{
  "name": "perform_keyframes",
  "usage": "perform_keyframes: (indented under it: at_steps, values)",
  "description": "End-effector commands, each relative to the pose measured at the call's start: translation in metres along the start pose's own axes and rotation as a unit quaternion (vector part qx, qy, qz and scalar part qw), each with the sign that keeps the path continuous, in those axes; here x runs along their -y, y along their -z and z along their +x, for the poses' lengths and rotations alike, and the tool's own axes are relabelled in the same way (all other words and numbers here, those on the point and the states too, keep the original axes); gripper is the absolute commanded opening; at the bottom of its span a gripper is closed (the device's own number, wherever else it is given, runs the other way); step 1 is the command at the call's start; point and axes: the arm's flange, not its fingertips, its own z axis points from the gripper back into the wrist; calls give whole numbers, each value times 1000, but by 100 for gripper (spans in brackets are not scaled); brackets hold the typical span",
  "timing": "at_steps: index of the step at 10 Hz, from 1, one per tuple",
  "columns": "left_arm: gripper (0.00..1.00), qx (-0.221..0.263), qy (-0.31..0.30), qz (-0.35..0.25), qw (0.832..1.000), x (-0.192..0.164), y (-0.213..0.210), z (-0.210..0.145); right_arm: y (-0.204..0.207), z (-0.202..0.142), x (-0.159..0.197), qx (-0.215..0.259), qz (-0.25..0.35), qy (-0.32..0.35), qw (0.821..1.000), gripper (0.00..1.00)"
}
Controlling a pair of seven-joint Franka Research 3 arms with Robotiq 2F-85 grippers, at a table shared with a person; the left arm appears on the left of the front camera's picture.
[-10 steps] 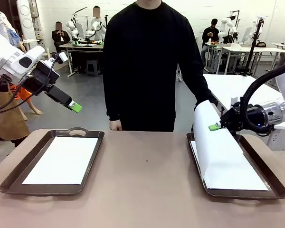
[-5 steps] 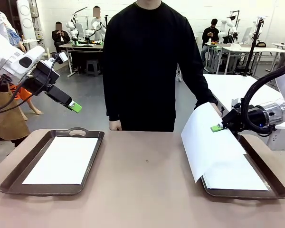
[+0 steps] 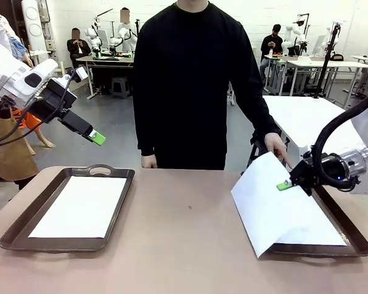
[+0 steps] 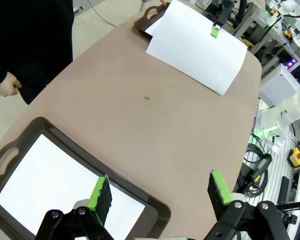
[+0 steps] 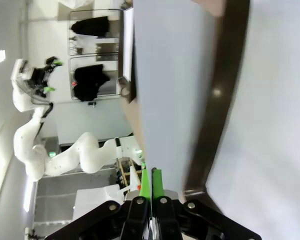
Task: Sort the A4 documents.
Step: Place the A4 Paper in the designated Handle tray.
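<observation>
Lying nearest on the left, one dark tray [image 3: 15, 229] holds a single white sheet [image 3: 80, 207] flat inside it, which reads as a document already sorted. On the right, a second dark tray [image 3: 351, 236] carries another sheet [image 3: 313, 229] flat on its floor. Over its near-left corner hangs a third sheet [image 3: 260, 202], tilted and partly off the tray toward the middle of the table [image 3: 190, 245]. The right gripper [image 3: 286, 184] is clamped flat on that sheet's upper edge; the right wrist view shows its green pads [image 5: 151, 186] pressed together with no gap.

Farther back on the left, the left gripper [image 3: 97, 138] hovers well above the left tray, its fingers spread wide and empty, as the left wrist view confirms.

At the far side stands a person, one hand [image 3: 275, 145] near the lifted sheet's far corner; whether it touches the paper I cannot tell.

By my judgement the sort is partway: one sheet in transit, at least one remaining.

Count: two trays, three visible sheets, two grippers.
</observation>
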Motion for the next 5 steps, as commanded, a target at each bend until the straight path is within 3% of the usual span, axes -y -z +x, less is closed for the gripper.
perform_keyframes:
  at_steps: [1,3,5]
  values:
    - [100,2,0,-3,1000,0,-1,-1,-16,-4,12,35,-40,-2,999,1]
    - [100,2,0,-3,1000,0,-1,-1,-45,-8,11,108,-111,-24,988,1]
    - [100,2,0,-3,1000,0,-1,-1,-56,-10,13,114,-154,-27,981,1]
